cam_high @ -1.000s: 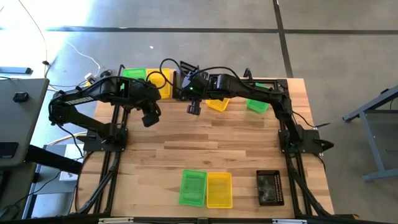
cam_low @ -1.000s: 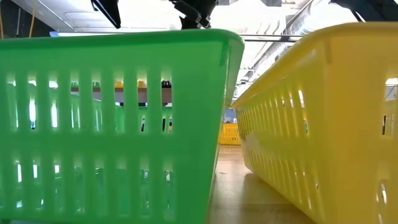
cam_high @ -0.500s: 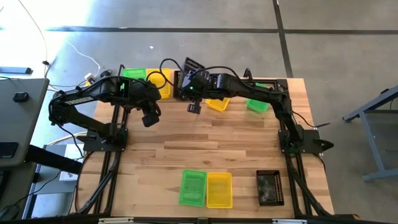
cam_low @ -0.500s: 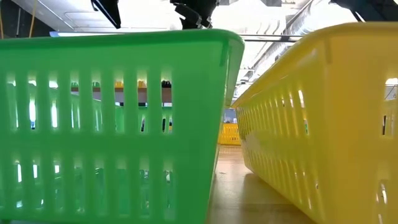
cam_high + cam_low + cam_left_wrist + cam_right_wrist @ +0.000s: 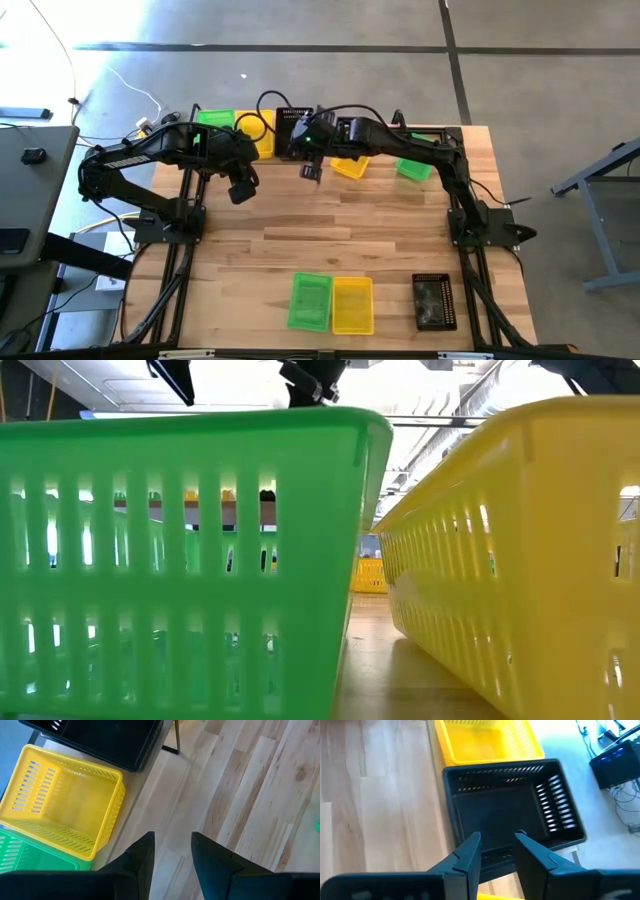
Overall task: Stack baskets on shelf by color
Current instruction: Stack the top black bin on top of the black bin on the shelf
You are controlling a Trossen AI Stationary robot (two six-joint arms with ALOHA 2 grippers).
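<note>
Wood table fills the high view, grey floor around it. Shelf runs along the table's upper edge, upper centre of frame. On it, left to right: green basket, yellow basket, black basket.

Right gripper is at upper centre, just below the black basket. Right wrist view: fingers apart, hovering over the near rim of the black basket, holding nothing; a yellow basket sits beside the black one.

Left gripper hangs left of centre, below the yellow basket. Left wrist view: fingers slightly apart, empty, over bare wood; yellow basket and black basket side by side.

Off the shelf: loose yellow basket tilted, and green basket, both upper right under the right arm. Lower frame: green and yellow touching side by side, black apart to their right.

Low view: only those 2 up close, green and yellow.
</note>
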